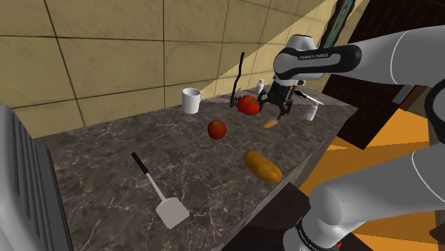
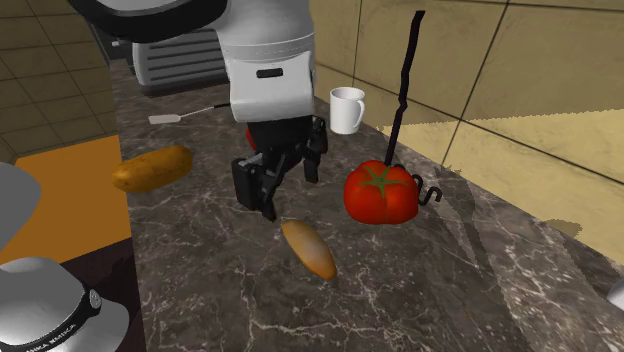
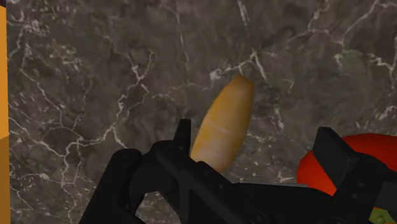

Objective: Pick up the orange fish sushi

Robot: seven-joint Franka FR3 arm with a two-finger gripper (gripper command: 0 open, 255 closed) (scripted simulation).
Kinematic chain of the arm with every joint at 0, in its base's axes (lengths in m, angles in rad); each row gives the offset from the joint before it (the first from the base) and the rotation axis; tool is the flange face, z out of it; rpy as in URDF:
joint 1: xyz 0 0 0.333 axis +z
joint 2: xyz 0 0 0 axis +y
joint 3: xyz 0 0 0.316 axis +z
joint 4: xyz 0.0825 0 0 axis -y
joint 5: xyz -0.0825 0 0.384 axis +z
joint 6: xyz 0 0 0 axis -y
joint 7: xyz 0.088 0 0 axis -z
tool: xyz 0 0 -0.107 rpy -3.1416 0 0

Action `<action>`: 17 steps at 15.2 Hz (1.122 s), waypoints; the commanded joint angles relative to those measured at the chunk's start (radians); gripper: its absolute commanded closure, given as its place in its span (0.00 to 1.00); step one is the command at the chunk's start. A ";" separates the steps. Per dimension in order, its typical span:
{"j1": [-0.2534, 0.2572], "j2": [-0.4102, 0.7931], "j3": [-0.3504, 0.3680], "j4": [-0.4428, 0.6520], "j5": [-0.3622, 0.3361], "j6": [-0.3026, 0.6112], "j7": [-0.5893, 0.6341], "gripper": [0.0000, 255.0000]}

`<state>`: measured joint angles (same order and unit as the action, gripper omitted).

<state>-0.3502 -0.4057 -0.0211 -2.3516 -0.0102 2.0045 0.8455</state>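
Hovering just above the orange sushi (image 2: 308, 249), the gripper (image 2: 285, 185) has its fingers (image 3: 340, 162) spread apart, clasping nothing. A red tomato (image 2: 380, 192) sits nearby

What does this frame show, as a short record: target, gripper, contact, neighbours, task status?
target: orange sushi piece, lying flat on the dark marble counter
gripper: open, above the sushi piece
contact: none; the fingers are apart and not touching the sushi
nearest neighbour: large red tomato, beside the sushi but apart from it
others: white mug, brown oblong item, spatula, smaller tomato
task status: sushi not yet picked up
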 commanded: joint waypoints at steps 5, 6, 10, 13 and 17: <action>-0.053 0.058 -0.016 -0.040 -0.018 0.099 0.103 0.00; -0.053 0.063 -0.016 -0.049 -0.018 0.113 0.103 0.00; -0.053 0.081 -0.016 -0.083 -0.018 0.165 0.103 0.00; -0.052 0.077 -0.015 -0.088 -0.018 0.166 0.105 1.00; -0.052 0.076 -0.015 -0.088 -0.018 0.166 0.105 1.00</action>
<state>-0.4023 -0.3298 -0.0362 -2.4395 -0.0283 2.1701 0.9505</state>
